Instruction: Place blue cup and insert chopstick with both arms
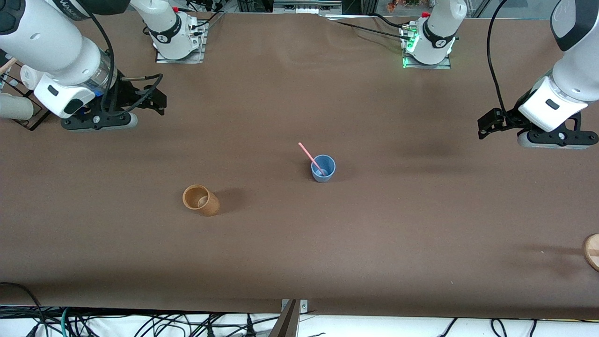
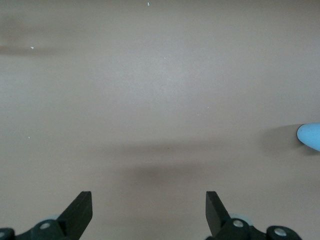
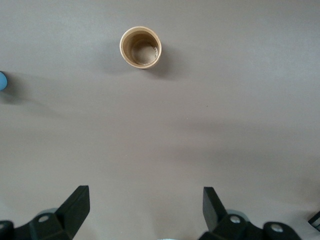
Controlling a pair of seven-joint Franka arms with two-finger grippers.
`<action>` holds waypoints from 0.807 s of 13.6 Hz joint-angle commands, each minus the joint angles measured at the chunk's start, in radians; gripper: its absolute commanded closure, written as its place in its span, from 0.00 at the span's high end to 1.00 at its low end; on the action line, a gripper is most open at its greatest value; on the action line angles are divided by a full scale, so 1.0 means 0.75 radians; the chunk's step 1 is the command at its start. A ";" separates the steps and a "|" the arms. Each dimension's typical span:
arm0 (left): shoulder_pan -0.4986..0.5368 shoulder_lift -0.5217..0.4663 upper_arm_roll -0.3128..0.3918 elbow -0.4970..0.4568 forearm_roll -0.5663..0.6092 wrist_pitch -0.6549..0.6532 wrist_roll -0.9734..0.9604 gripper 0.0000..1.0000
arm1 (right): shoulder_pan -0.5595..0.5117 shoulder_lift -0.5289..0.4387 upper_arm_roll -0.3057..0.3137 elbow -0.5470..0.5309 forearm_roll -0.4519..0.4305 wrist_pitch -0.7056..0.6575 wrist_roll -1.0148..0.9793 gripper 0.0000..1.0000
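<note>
Chopstick [image 1: 310, 158] is seen leaning in the upright blue cup [image 1: 323, 168], frame centre. Left gripper [image 1: 486, 125] and right gripper [image 1: 152, 99] are held high, fingers spread (task judged complete); arms should be kept clear.

We see the blue cup [image 1: 323, 168] upright near the table's middle, grey-blue with a brighter blue inside. We see 1 pink chopstick [image 1: 311, 158] standing in it, lower end on the cup's bottom, leaning on the rim, tilted toward the right arm's end.
</note>
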 commanded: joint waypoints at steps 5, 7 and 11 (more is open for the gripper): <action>0.008 -0.014 -0.010 -0.005 -0.016 -0.007 0.010 1.00 | -0.018 -0.026 -0.009 -0.028 0.015 0.002 -0.051 1.00; 0.006 -0.014 -0.013 -0.005 -0.014 -0.007 0.012 1.00 | -0.018 -0.026 -0.009 -0.028 0.015 0.002 -0.067 1.00; 0.006 -0.014 -0.013 -0.005 -0.016 -0.007 0.012 1.00 | -0.018 -0.026 -0.009 -0.024 0.013 0.002 -0.069 1.00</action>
